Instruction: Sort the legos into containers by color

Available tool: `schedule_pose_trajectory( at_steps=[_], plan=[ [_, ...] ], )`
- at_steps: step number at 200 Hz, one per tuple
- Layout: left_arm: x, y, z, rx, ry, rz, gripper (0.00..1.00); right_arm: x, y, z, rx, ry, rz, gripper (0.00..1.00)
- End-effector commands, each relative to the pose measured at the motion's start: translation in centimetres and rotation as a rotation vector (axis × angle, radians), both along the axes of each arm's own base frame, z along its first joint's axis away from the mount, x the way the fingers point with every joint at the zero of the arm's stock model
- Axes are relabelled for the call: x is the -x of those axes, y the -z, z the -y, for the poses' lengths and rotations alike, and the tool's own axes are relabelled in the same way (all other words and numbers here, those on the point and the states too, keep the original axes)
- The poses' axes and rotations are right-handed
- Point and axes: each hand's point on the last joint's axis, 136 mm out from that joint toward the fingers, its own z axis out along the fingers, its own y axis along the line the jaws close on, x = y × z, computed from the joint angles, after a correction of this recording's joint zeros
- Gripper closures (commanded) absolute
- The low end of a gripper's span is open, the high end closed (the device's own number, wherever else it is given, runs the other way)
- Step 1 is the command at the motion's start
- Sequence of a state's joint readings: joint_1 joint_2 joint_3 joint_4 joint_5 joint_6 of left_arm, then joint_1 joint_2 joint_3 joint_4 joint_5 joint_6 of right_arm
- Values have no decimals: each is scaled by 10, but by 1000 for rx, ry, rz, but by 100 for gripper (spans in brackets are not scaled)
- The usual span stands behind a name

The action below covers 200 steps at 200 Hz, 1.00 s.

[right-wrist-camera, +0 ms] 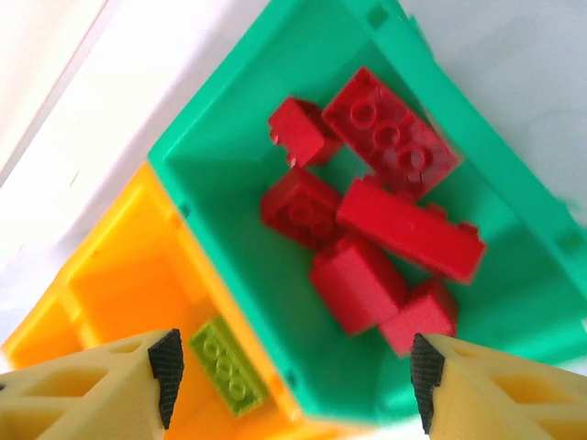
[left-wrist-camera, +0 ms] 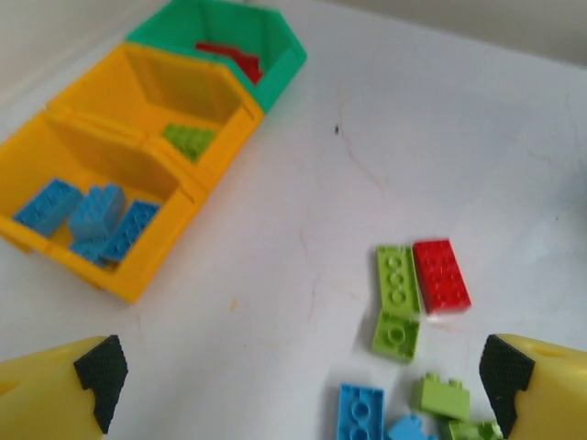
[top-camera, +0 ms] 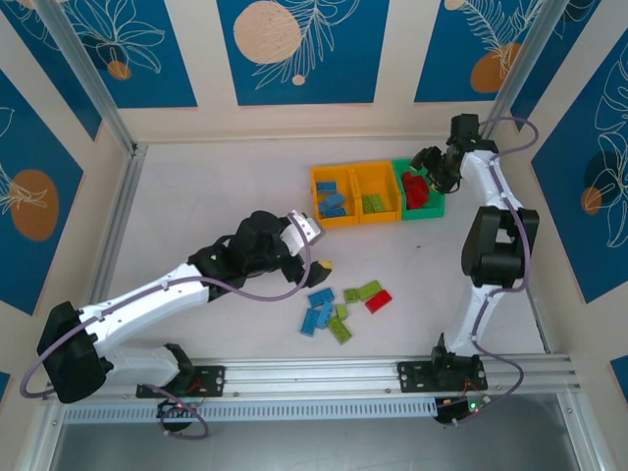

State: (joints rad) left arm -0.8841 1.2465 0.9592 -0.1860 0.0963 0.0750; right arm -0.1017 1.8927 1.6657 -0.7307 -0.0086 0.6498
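1. Red bricks point(right-wrist-camera: 404, 229) lie piled in the green bin point(right-wrist-camera: 220, 174), at the right end of the row.
2. Your right gripper point(right-wrist-camera: 293, 376) hangs over that bin, fingers apart, gripping nothing.
3. Blue bricks point(left-wrist-camera: 92, 220) sit in the left yellow bin point(left-wrist-camera: 101, 156), and lime bricks point(left-wrist-camera: 188, 140) in the middle yellow bin point(left-wrist-camera: 165, 87).
4. Your left gripper point(left-wrist-camera: 303, 376) is spread wide and empty above the table point(left-wrist-camera: 477, 137).
5. Loose bricks point(left-wrist-camera: 398, 275) lie under it, blue and lime, with one red brick point(left-wrist-camera: 442, 275) touching a lime one, well apart from the bins.
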Motion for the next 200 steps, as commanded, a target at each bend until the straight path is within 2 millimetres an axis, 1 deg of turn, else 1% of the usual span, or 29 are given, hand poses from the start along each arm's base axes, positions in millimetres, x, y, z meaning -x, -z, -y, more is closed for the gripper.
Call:
schedule_pose_trajectory(
  at_steps=[1,6,7,11,18,40,56,73,89,102,127,143,159,182,200],
  plan=[
    [9,24,-5,-104,-14,-142,1,49,-51,-20,-58,0,74,31],
    [9,30,-4,-116,-19,-170,2,59,-53,-25,-62,-7,84,31],
    [9,31,-4,-119,-20,-176,2,61,-56,-26,-63,-7,92,31],
    [10,37,-4,-132,-25,-198,3,70,-55,-29,-68,-11,91,31],
    [10,46,-3,-155,-31,-235,4,86,-62,-35,-72,-20,111,31],
    [10,78,0,-244,-66,-364,9,132,-63,-48,-86,-38,117,30],
    [12,98,4,-298,-70,-449,13,156,-61,-56,-104,-63,113,30],
    [14,120,8,-366,-63,-524,16,172,-58,-61,-109,-92,95,29],
    [16,139,11,-455,-59,-609,17,178,-54,-62,-96,-112,71,29],
    [17,148,16,-489,-56,-667,17,179,-51,-62,-82,-119,60,29],
    [12,155,25,-480,-74,-694,20,177,-52,-64,-81,-131,66,29],
    [14,163,26,-511,-63,-731,22,176,-53,-65,-80,-133,70,29],
    [19,171,25,-531,-53,-764,22,174,-54,-66,-81,-134,75,29],
    [25,177,24,-551,-38,-803,20,174,-52,-68,-75,-140,68,29],
    [26,184,23,-561,-41,-813,19,173,-49,-69,-70,-144,61,29]
  ],
)
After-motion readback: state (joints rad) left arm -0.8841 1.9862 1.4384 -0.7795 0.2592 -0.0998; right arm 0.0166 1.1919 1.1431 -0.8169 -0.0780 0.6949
